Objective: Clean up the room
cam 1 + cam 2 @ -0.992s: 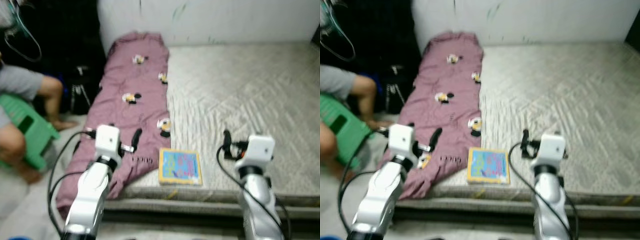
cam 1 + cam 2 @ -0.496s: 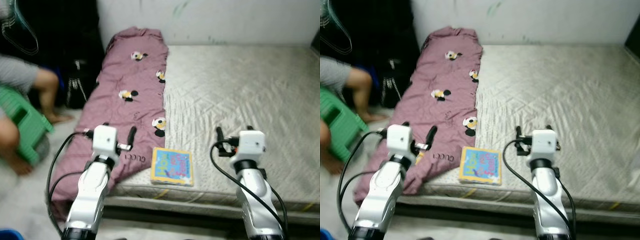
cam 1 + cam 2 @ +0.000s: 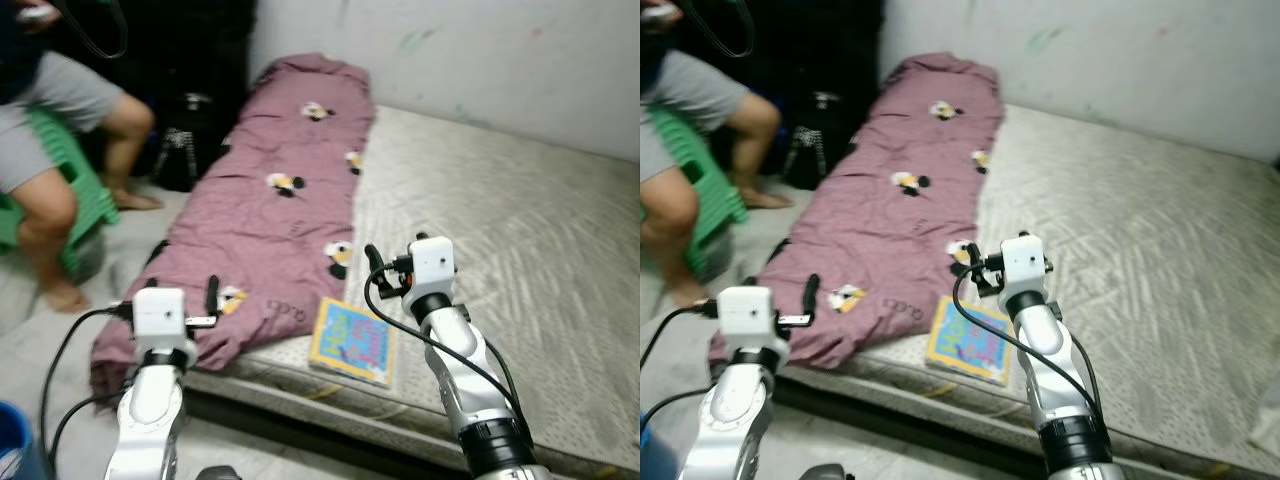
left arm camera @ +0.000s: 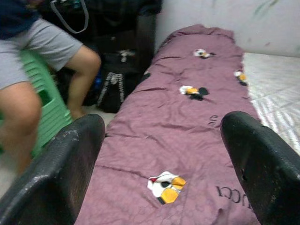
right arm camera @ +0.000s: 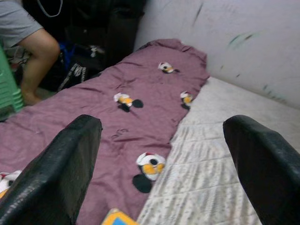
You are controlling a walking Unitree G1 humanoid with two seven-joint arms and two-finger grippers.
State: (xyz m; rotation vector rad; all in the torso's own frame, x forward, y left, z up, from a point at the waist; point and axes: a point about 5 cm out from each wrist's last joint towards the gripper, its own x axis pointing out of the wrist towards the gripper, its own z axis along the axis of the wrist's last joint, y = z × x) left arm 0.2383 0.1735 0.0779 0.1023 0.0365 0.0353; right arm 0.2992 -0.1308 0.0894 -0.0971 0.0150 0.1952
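Left eye view, lower left of the frame: left gripper (image 3: 190, 318) raised over the floor edge, fingers spread wide in its wrist view, clutching nothing. Just above it, the near hem of the purple blanket (image 3: 270, 215), spilling off the mattress (image 3: 520, 260) toward the floor. Lower centre: a colourful book (image 3: 352, 341) lying flat at the mattress's front edge, its left side touching or just beside the blanket hem. Above and a little right of the book, right gripper (image 3: 385, 272), fingers likewise parted and empty, hovering over the seam where blanket meets bare mattress.

Probably the deciding relation: book below and slightly left of the right gripper in the frame, well nearer that arm than the left one; long axis running roughly front to back, tilted a touch. Thin, flat, flush on the quilting — likely awkward to pinch without lifting an edge first.

Farther up: blanket stretching long and narrow toward the wall at upper centre, cartoon prints scattered along it, rumpled at the far end. Upper left: a seated person's bare legs (image 3: 60, 190) and a green stool (image 3: 85, 195), dark bags behind.
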